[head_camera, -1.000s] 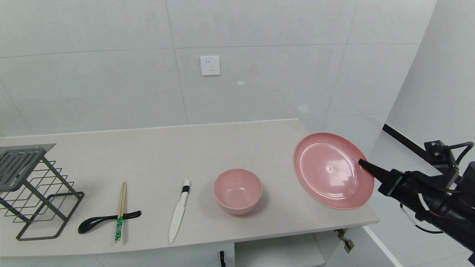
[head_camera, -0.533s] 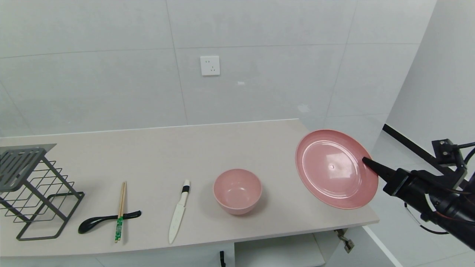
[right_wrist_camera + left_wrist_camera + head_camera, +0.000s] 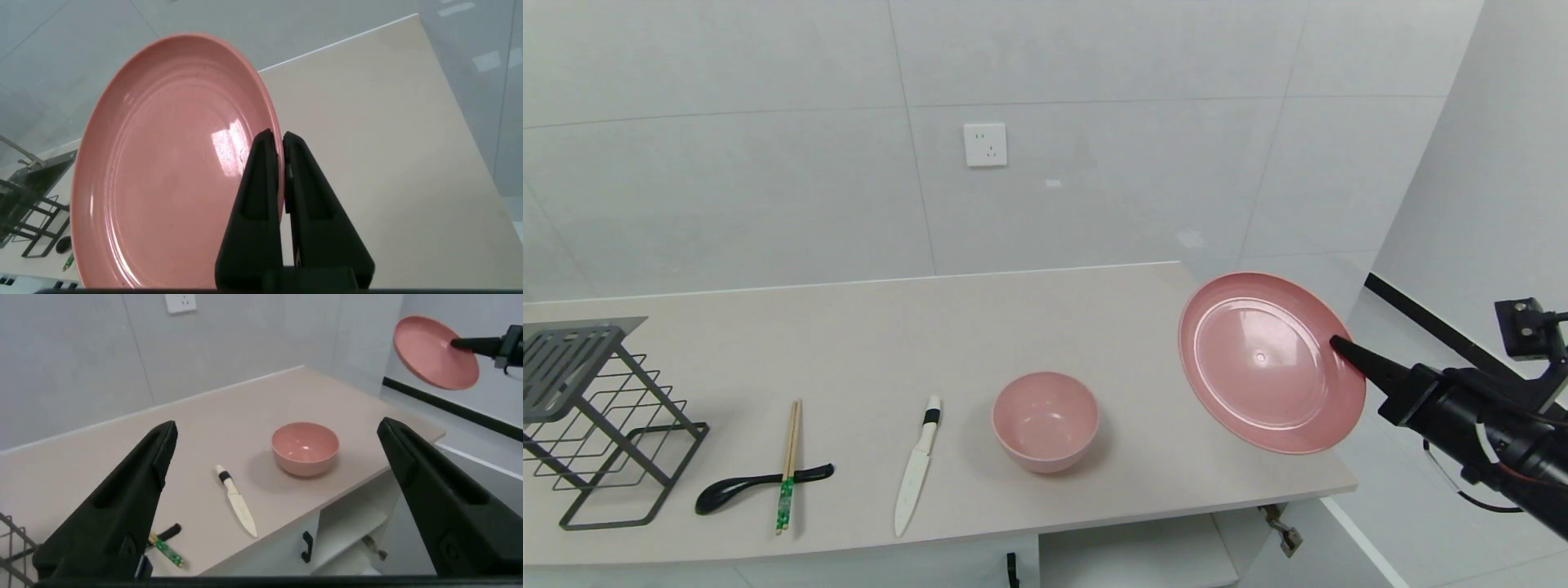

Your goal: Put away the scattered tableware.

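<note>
My right gripper (image 3: 1339, 346) is shut on the rim of a pink plate (image 3: 1262, 359), which hangs tilted above the counter's right end; the right wrist view shows the plate (image 3: 172, 155) clamped between the fingers (image 3: 265, 175). On the counter lie a pink bowl (image 3: 1045, 420), a white knife (image 3: 916, 468), wooden chopsticks (image 3: 787, 462) and a black spoon (image 3: 756, 483). My left gripper (image 3: 278, 502) is open, held in front of and above the counter, with the bowl (image 3: 305, 447) and knife (image 3: 235, 501) beyond it.
A dark wire dish rack (image 3: 584, 412) stands at the counter's left end. The counter (image 3: 890, 343) backs onto a tiled wall with a socket (image 3: 984, 144). Its right edge drops off under the plate. A cabinet door (image 3: 1282, 531) below hangs ajar.
My right gripper has lifted the pink plate a little higher and carried it slightly to the right. Nothing on the counter has moved.
</note>
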